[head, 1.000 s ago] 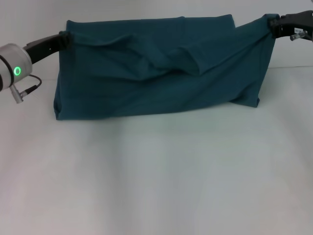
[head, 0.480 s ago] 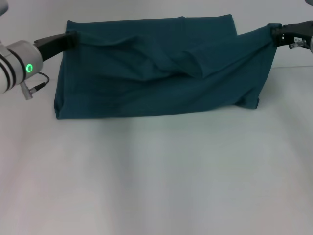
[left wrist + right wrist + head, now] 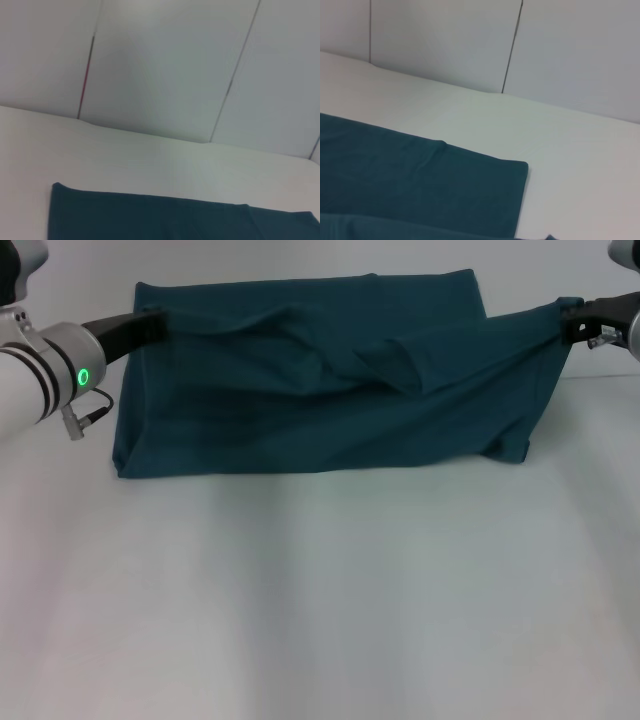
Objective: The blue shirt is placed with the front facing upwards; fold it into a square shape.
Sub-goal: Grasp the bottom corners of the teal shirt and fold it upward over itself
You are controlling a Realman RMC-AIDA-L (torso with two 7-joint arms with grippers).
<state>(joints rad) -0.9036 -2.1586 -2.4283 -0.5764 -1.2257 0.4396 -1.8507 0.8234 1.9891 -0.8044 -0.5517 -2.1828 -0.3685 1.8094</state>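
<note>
The blue shirt [image 3: 320,390] lies as a wide folded band at the far side of the white table [image 3: 320,600], plain teal side up, with creases running across its middle. My left gripper [image 3: 150,324] is shut on the upper layer's left corner. My right gripper [image 3: 572,322] is shut on the right corner and holds it up off the table, drawn out past the layer beneath. The lower layer's back edge shows in the left wrist view as the shirt [image 3: 150,220] and in the right wrist view as the shirt [image 3: 420,185]. No lettering shows.
The white table stretches bare-looking from the shirt's near edge toward me. Behind the table stands a pale panelled wall [image 3: 165,75], also seen as the wall [image 3: 445,40] in the right wrist view.
My right gripper has moved right and down with its corner, stretching the fabric outward. My left arm has swung in from the left, its corner shifting slightly right.
</note>
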